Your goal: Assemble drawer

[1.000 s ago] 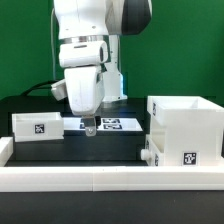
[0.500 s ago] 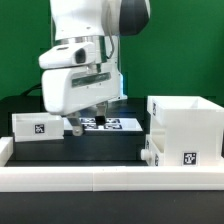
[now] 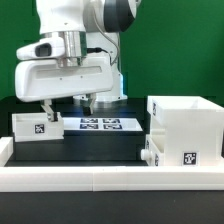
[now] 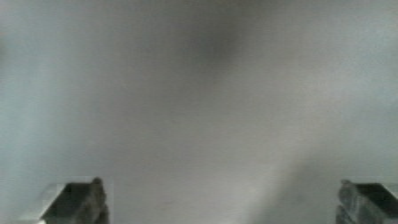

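A shallow white tray (image 3: 37, 126) with a square tag lies at the exterior view's left. The tall open white housing (image 3: 186, 128) stands at the right, with a smaller white part (image 3: 150, 155) against its near left corner. My gripper (image 3: 66, 107) hangs just above and behind the left tray, turned sideways and open, with one finger (image 3: 45, 111) over the tray and the other (image 3: 88, 103) over the marker board. It holds nothing. The wrist view is a grey blur; only my fingertips (image 4: 75, 200) show, far apart at the picture's corners.
The marker board (image 3: 102, 124) lies flat on the black table behind the middle. A low white rail (image 3: 100, 178) borders the table's near edge. The arm's large white body fills the upper left of the exterior view.
The gripper has swung from above the marker board toward the exterior view's left and turned sideways. Its fingers, wide apart before, still stand wide apart.
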